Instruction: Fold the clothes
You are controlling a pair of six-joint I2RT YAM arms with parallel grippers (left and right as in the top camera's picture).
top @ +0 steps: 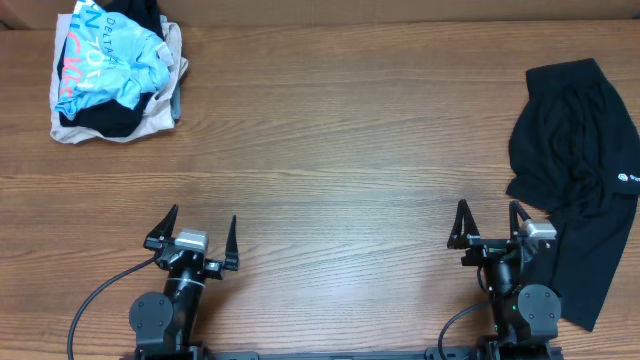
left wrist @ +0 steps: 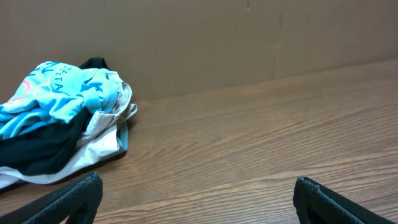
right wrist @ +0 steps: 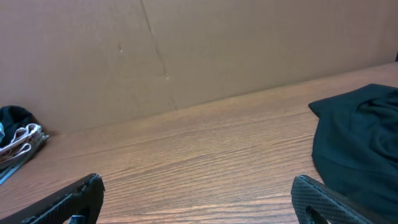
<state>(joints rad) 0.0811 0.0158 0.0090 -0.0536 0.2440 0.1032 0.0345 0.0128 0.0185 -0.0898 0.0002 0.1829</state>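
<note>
Clearly nothing is held yet: the left gripper and the right gripper both sit along the bottom of the overhead frame with their jaws spread wide and empty, held well above the bare wooden table. The black shorts lie rumpled at the right edge of that frame. Their lower part trails down just beside the right arm; whether it touches the arm is hard to tell. A small white logo shows near the far right edge. The fabric looks thin, light and limp, likely a little slick, so it should slide easily on the wood but sag and bunch when lifted. Pinching a hem or corner at the outer edge seems the surest hold. A separate pile of clothes sits in the upper left, well apart.
</note>
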